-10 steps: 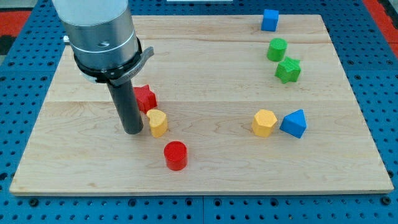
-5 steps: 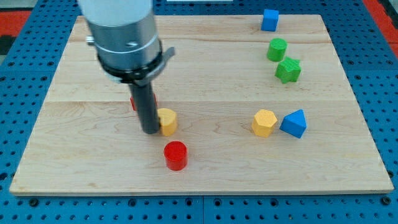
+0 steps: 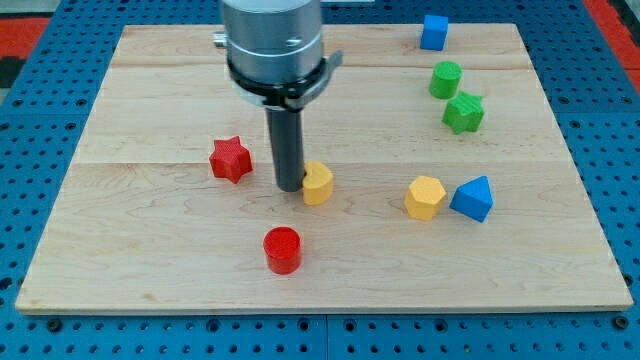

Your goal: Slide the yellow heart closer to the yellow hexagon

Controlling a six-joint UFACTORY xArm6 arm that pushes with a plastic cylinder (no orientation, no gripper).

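Note:
The yellow heart (image 3: 318, 184) lies near the board's middle. My tip (image 3: 290, 186) touches its left side. The yellow hexagon (image 3: 425, 197) sits further toward the view's right, about a hundred pixels from the heart, with a blue triangular block (image 3: 472, 198) right beside it. The rod rises from the tip to the grey arm body (image 3: 272, 45) at the view's top.
A red star (image 3: 230, 159) lies left of my tip and a red cylinder (image 3: 282, 250) below it. A green cylinder (image 3: 446, 79), a green star (image 3: 463, 113) and a blue cube (image 3: 434, 32) sit at the upper right. The wooden board (image 3: 150, 240) rests on a blue pegboard.
My tip has moved to the view's right, pushing the yellow heart with it, away from the red star and closer to the yellow hexagon. The other blocks have not moved.

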